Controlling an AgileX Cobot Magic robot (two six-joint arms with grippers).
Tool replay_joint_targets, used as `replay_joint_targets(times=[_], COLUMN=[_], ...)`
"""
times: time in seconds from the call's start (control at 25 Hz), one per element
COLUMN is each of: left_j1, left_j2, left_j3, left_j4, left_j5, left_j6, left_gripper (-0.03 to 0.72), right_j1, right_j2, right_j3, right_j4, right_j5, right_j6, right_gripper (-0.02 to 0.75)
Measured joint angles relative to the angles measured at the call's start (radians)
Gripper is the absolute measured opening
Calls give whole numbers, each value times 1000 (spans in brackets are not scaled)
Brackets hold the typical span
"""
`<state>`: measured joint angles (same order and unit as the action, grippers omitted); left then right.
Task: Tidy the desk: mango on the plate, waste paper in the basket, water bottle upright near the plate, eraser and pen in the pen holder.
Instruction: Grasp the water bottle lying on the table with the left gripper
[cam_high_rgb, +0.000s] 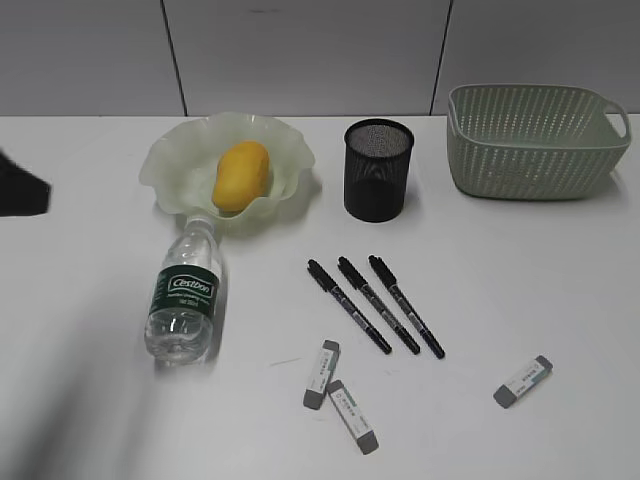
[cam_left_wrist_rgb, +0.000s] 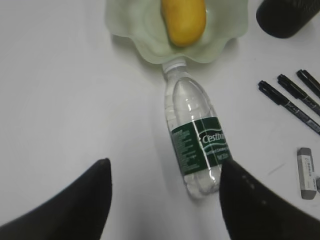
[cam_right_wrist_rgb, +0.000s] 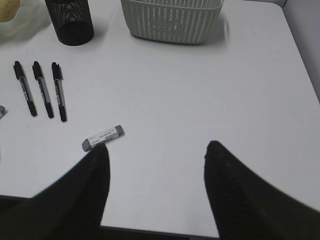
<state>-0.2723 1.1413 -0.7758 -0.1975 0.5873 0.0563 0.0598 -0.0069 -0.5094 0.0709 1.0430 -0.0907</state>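
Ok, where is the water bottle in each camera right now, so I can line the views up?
Exterior view: water bottle lying at left of centre, cap toward the plate.
Left wrist view: centre, lying lengthwise, cap at the plate rim, base between the gripper fingers.
Right wrist view: not in it.
Shared landmark: the three pens, right of the bottle; upper left in the right wrist view.

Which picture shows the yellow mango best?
The exterior view: the whole mango shows, lying on the plate. The left wrist view cuts off its top at the picture's edge. The right wrist view catches only a blurry yellowish sliver in the top left corner.
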Motion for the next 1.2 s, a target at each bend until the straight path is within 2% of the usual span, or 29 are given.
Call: replay_joint_targets(times=[0.12,0.24,0.4,0.56,0.72,0.84,0.92,1.08,1.2], left_j1=[-92,-151,-162,-165,-174,-174,-174,-174,-175], left_j2=[246,450,664,786,856,860,848,718,527], left_j3=[-125,-250,-400,-466,-479,-481,-476,-370,-242], left_j4=[3,3,8,110,198,207,203,208,215], left_j5=[-19,-14,39,88,80,81,95,80,-44], left_j6=[2,-32,-93,-237,-340,-369,-373,-375,-375], left_gripper=[509,517,569,585,573,469,463,463,463], right_j1=[0,0,0,0,0,0,0,0,0], right_j2=[0,0,0,0,0,0,0,0,0], right_j3=[0,0,0,0,0,0,0,0,0], right_j4=[1,1,1,1,1,1,1,1,1], right_j5=[-1,-1,-2,-2,-2,-2,-2,-2,-3], right_j6=[1,1,2,2,2,2,2,2,3], right_gripper=[463,453,447,447,447,447,447,446,447])
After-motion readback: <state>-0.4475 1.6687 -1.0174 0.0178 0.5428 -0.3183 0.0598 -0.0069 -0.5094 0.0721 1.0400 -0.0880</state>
